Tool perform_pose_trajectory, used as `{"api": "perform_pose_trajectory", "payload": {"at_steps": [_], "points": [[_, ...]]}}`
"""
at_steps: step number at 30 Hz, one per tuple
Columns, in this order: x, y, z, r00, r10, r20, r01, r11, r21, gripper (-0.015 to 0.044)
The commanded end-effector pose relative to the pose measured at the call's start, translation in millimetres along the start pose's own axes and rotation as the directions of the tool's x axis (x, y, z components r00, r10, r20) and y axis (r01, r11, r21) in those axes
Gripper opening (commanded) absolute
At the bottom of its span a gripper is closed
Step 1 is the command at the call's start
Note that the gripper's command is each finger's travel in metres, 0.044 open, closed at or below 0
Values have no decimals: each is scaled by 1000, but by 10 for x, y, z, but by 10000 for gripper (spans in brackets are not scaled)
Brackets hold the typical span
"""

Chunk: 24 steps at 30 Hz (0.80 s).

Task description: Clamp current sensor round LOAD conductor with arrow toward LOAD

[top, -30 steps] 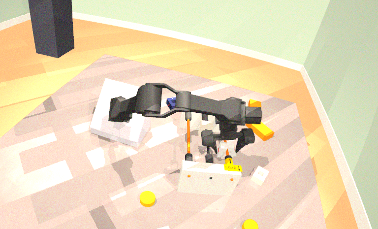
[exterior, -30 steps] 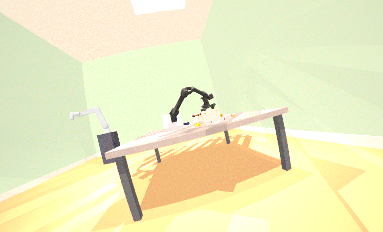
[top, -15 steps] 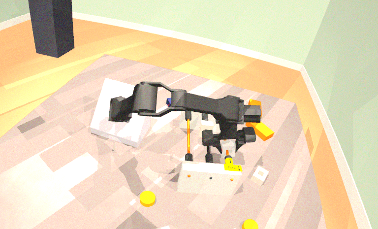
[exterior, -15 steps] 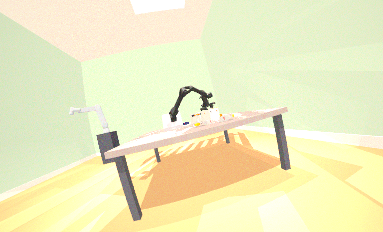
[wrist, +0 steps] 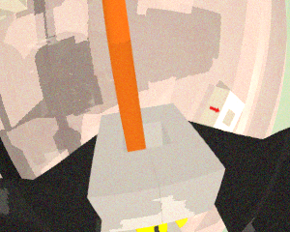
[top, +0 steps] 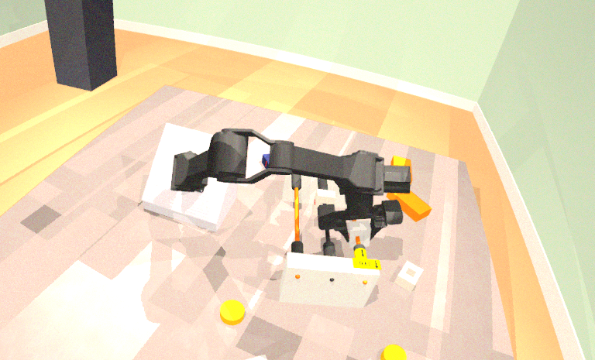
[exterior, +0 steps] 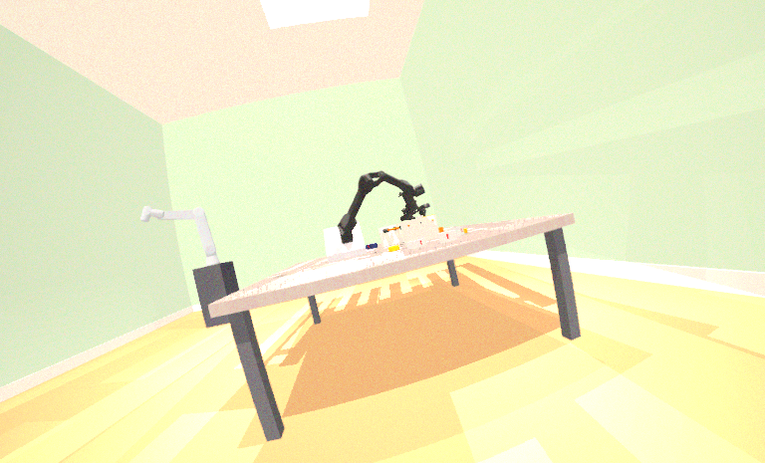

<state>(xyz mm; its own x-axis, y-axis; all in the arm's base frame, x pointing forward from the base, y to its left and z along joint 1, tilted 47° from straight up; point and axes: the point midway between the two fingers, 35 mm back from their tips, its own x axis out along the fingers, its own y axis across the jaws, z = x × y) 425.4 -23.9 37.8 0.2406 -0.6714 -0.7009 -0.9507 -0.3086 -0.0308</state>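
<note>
The pale grey current sensor (top: 361, 228) (wrist: 184, 169) sits round the orange LOAD conductor (top: 357, 239) (wrist: 120, 63). Its two halves meet along a thin seam, with the conductor passing into its square window. The arrow on it cannot be made out. The black gripper (top: 359, 235) (wrist: 157, 161) is shut on the sensor, one finger against each side; at the exterior view the gripper (exterior: 414, 215) is too small to read. The yellow LOAD marker (top: 366, 263) is on the top edge of the white terminal block (top: 315, 290), just in front of the sensor. Whether the latch has caught cannot be seen.
Left of the sensor run a black conductor and a yellow-orange conductor (top: 297, 216). A white block (top: 327, 199) stands behind them. Another white block (top: 405, 281) (wrist: 234, 107) with a red arrow stands right. Orange blocks (top: 414, 206) and two yellow discs (top: 232, 311) lie around.
</note>
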Motion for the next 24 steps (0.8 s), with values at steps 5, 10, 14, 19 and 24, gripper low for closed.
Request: {"api": "perform_pose_trajectory", "payload": {"at_steps": [5, 10, 14, 19, 24], "points": [[-1, -2, 0, 1000, 0, 0, 0, 1000, 0, 394], [1, 0, 2, 1000, 1, 0, -1, 1000, -1, 361], [1, 0, 2, 1000, 1, 0, -1, 1000, -1, 313], [1, 0, 2, 1000, 1, 0, -1, 1000, -1, 279], [1, 0, 2, 1000, 1, 0, -1, 1000, -1, 246]]}}
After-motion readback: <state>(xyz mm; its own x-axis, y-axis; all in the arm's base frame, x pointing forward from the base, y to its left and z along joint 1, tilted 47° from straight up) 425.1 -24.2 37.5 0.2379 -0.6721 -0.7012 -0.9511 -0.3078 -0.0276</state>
